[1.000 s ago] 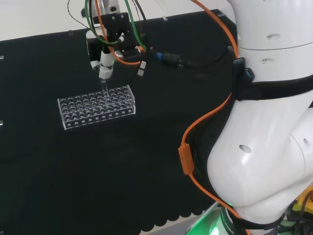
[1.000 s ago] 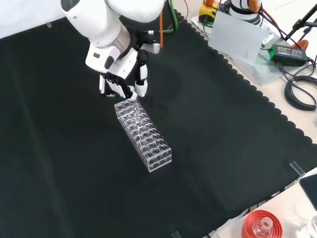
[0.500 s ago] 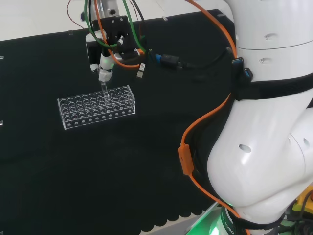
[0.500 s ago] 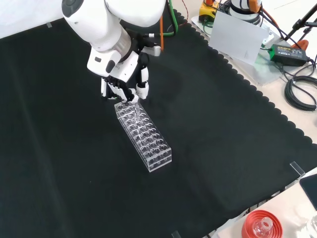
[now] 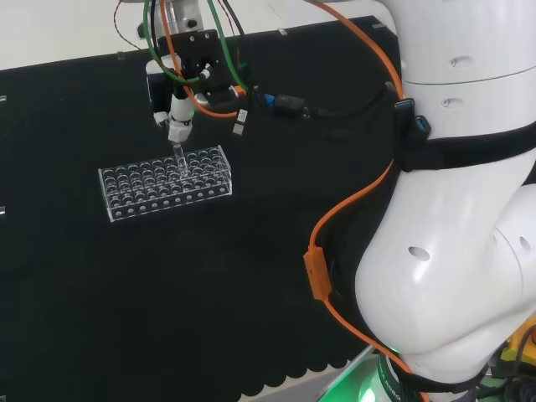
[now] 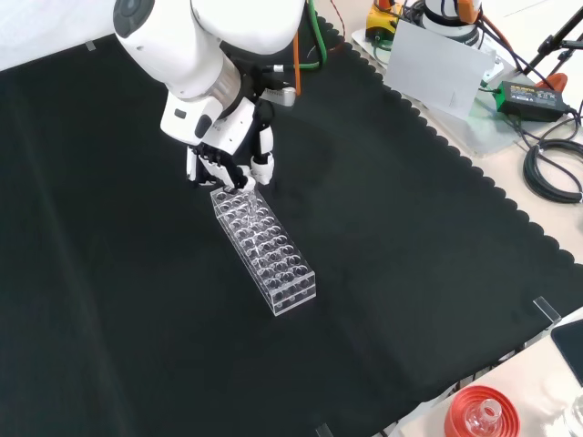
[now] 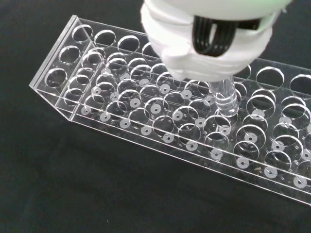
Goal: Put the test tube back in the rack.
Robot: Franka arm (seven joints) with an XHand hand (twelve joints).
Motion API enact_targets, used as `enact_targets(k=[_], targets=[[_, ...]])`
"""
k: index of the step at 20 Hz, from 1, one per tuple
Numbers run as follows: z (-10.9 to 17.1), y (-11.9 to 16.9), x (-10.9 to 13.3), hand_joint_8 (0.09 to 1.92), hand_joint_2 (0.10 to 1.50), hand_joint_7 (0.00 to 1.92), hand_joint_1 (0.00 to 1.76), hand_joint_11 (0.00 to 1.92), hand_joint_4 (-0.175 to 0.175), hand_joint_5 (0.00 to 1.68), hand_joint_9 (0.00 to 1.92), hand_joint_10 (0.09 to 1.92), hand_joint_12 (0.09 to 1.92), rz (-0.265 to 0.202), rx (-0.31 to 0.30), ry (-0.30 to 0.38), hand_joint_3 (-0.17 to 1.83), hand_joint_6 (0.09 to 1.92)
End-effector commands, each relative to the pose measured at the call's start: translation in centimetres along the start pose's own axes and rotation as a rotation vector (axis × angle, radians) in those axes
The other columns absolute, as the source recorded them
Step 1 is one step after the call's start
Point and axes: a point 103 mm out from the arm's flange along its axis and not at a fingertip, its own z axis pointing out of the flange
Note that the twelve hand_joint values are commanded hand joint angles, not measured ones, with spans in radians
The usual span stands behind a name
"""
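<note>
1. Closest in: the hand (image 7: 209, 36) has its fingers curled and pinched round the top end of the test tube (image 7: 224, 99), so the tube hangs straight down out of the fingertips. In the head view the hand (image 5: 179, 117) sits right above the far rows of the rack, and the front view shows the hand (image 6: 230, 159) over the rack's near-arm end.

2. The tube itself: clear and thin-walled, glass or plastic, can't tell which. I'd guess very light, stiff, slick, and easy to crack if it gets levered sideways. Holding it up near the top looks like the right call, since that leaves the whole lower length free to go into a hole.

3. Just under the hand: the tube's lower end is at the top plate of the rack (image 7: 146, 141), at or just inside one of the holes. Can't tell how deep it is.

4. The rack (image 5: 164, 182) is clear plastic too, light-looking, so a tilted tube could probably drag or tip it. Keep the tube upright and let go only once it's seated.

5. Farther out: the black cloth surface (image 6: 410, 273) all around the rack (image 6: 264, 248).
</note>
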Motion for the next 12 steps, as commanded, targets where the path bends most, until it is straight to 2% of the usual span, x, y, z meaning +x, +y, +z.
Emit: enact_targets(k=[1,12], targets=[[0.39,0.33,-0.11,0.66,0.66,1.42,1.43,0.62,-0.175,1.29,1.3,0.36,1.29,0.002,0.001,0.008,0.59,0.57],[0.76,0.48,-0.5,0.66,0.66,1.42,1.43,0.62,-0.175,1.29,1.31,0.36,1.29,-0.002,-0.001,0.027,0.59,0.57]])
